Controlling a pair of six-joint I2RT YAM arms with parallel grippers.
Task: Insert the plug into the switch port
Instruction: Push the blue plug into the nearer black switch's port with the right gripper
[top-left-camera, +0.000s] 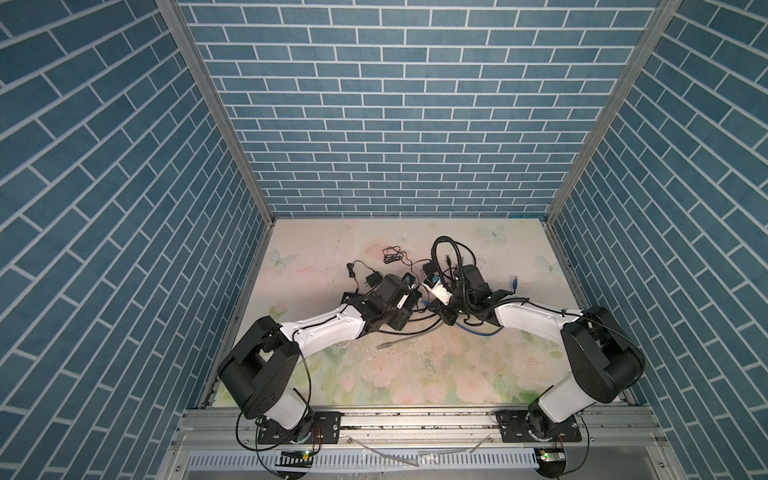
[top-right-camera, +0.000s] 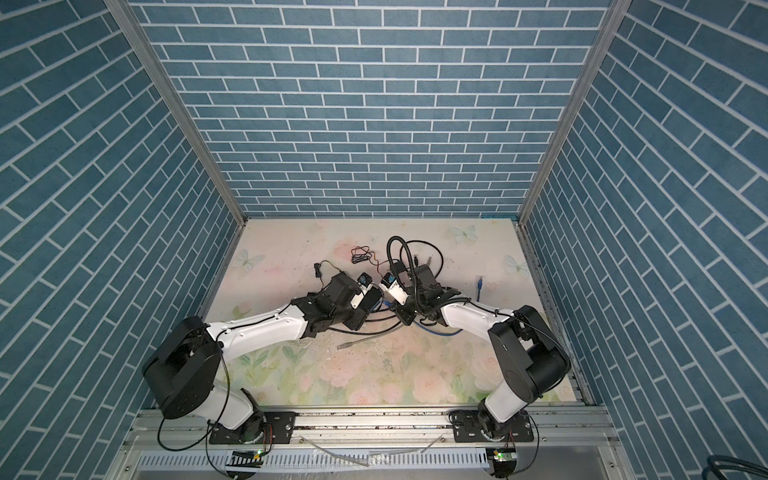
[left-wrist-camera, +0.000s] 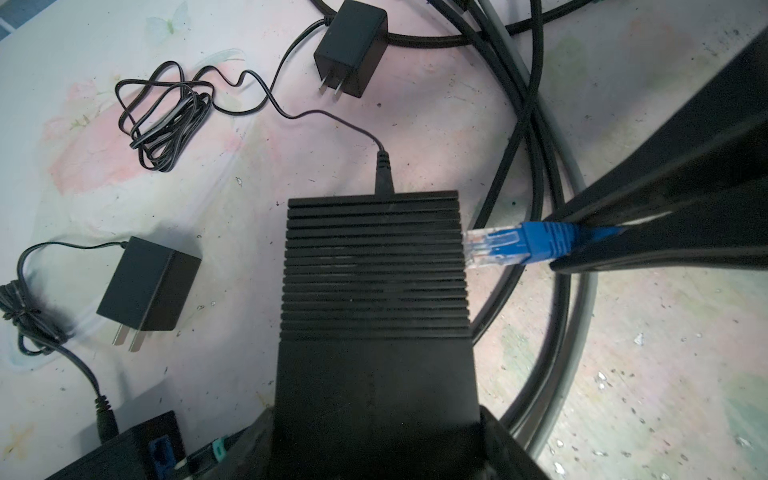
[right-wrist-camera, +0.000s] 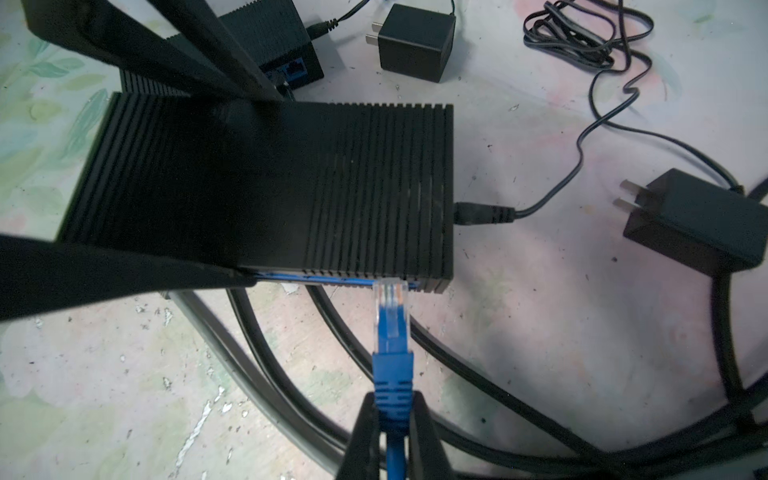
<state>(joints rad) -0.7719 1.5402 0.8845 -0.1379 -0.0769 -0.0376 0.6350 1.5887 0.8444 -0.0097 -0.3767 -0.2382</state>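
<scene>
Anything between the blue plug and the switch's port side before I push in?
Nothing visible. The plug, pinched in the right gripper, has its clear tip at the port face of the switch; the loose cables lie below, not between. Alignment with an opening is unclear.

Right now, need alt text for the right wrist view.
The right gripper pinches a blue plug by its boot, clear tip at the port edge of a black ribbed switch, not visibly seated. The left gripper clamps the switch. Power adapters and black cables lie around it on the table.
</scene>
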